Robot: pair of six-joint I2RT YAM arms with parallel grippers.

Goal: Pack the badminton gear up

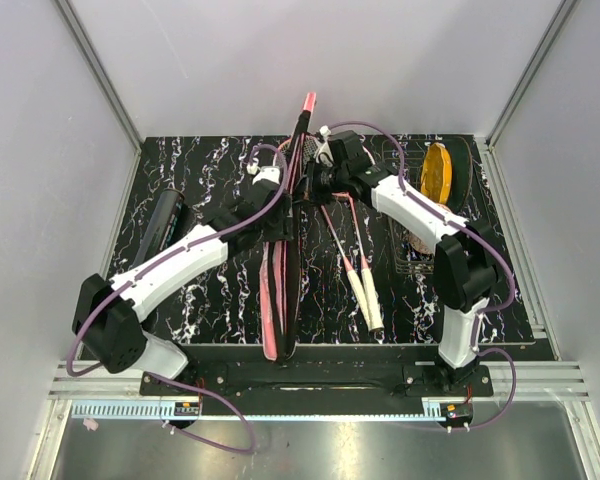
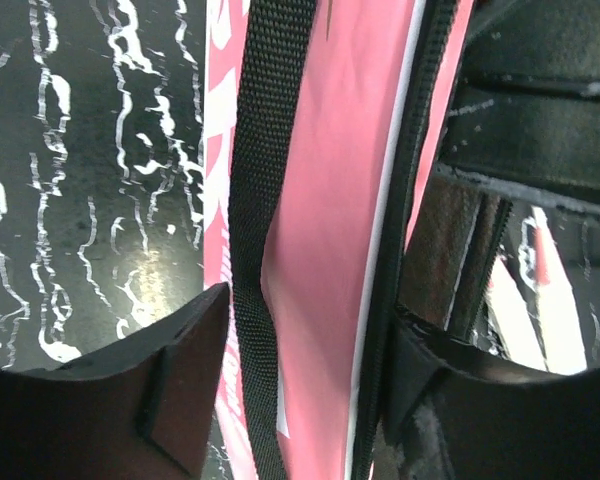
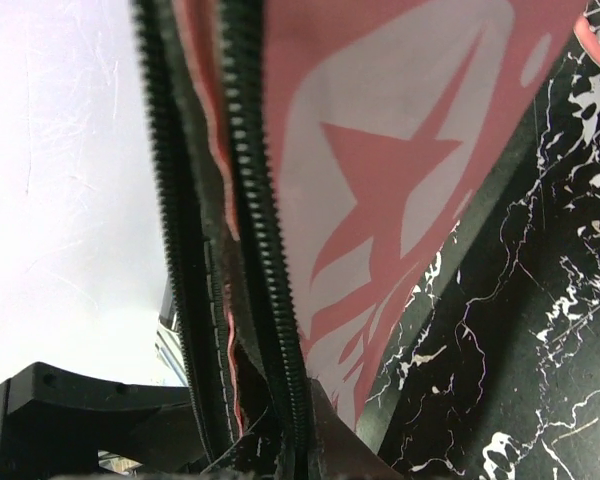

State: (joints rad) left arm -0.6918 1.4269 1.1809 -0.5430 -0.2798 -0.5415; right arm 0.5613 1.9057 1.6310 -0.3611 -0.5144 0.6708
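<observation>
The long pink cover (image 1: 280, 290) stands on its edge down the middle of the table, its zip side up. My left gripper (image 1: 278, 190) is closing on it from the left. In the left wrist view (image 2: 305, 310) the pink cover (image 2: 330, 200) and its black strap (image 2: 255, 200) fill the gap between the fingers. My right gripper (image 1: 315, 180) is shut on the cover's open zip edge (image 3: 270, 260), which runs into the fingers (image 3: 300, 440). Two rackets' white handles (image 1: 362, 285) lie right of the cover, their heads mostly hidden under the right arm. A black tube (image 1: 165, 222) lies far left. No shuttlecocks show.
A yellow oval disc (image 1: 438, 170) stands at the back right. A small pinkish cup (image 1: 418, 242) sits beside the right arm. White walls enclose the table on three sides. The arm bases stand at the near edge.
</observation>
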